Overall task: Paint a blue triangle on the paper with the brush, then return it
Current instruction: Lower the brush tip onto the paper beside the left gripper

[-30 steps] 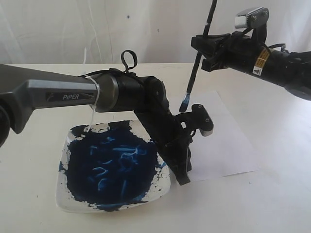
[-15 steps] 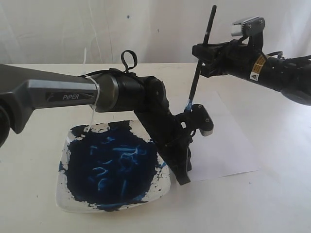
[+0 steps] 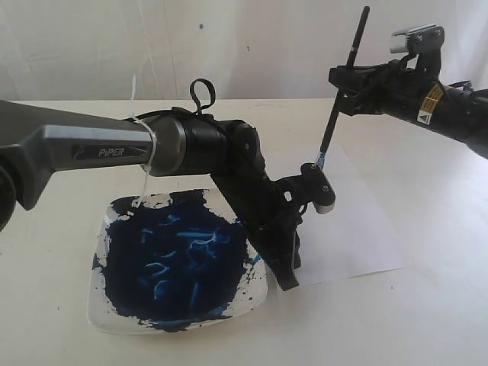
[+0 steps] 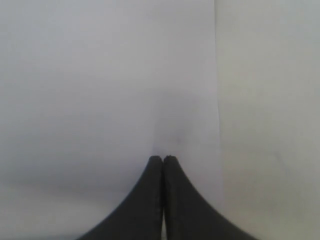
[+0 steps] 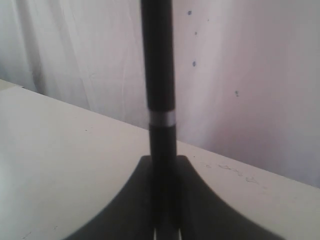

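The black-handled brush (image 3: 341,84) stands nearly upright over the paper's far part, and my right gripper (image 3: 345,82) is shut on its handle. Its blue-stained tip (image 3: 318,162) sits just behind my left arm's wrist, so I cannot tell if it touches the sheet. In the right wrist view the handle (image 5: 157,75) rises between that gripper's (image 5: 164,165) fingers. The white paper (image 3: 358,221) lies flat right of the dish. My left gripper (image 3: 288,280) is shut, tips down on the paper's (image 4: 100,75) near-left corner. No blue triangle shows on the visible paper.
A square white dish (image 3: 99,309) smeared with dark blue paint sits left of the paper, its corner next to my left fingers. My left arm (image 3: 191,145) stretches across above the dish. Cream tabletop (image 3: 427,320) surrounds the sheet; a white curtain hangs behind.
My right gripper has carried the brush to the right, and the tip now sits further right, over the paper. The left arm has not moved.
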Available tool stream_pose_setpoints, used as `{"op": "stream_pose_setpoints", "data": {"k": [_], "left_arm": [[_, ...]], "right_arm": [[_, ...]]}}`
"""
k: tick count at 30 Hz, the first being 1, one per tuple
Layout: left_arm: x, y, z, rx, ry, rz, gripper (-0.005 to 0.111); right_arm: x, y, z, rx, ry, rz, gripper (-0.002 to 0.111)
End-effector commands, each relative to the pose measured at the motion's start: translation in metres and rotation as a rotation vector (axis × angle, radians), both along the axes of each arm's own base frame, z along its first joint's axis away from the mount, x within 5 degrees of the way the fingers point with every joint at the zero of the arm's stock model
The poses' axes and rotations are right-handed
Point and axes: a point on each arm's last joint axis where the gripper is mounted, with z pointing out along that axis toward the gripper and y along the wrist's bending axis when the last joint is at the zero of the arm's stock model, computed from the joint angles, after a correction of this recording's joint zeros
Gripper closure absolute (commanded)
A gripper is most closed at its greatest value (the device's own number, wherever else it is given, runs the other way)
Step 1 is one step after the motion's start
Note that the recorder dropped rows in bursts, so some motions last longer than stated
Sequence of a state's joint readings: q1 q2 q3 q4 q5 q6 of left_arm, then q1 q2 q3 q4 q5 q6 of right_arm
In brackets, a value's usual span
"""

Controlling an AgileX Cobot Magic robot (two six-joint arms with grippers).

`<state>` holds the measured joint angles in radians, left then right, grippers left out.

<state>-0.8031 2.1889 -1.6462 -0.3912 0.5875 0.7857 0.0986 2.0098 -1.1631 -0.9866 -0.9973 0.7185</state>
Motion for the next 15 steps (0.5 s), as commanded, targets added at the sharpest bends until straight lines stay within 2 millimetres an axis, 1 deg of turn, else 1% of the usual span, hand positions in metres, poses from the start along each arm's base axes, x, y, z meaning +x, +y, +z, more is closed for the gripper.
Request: {"op": "stream_pose_setpoints", "data": {"k": [1,8,15], "left_arm": [[-0.003,-0.002,-0.003,0.007,0.014,-0.007,0.107],[-0.003,-0.002,-0.003,0.007,0.014,-0.007,0.107],[-0.003,-0.002,-0.003,0.007,0.014,-0.007,0.107]], "right_arm": [[0.003,-0.017,0.002,-0.011,-0.006,-0.035,0.108],[0.006,-0.032,0.004,0.001,-0.004,-0.066,0.108],[0.005,-0.034,0.006,0.024,-0.020,-0.049,0.108]]}}
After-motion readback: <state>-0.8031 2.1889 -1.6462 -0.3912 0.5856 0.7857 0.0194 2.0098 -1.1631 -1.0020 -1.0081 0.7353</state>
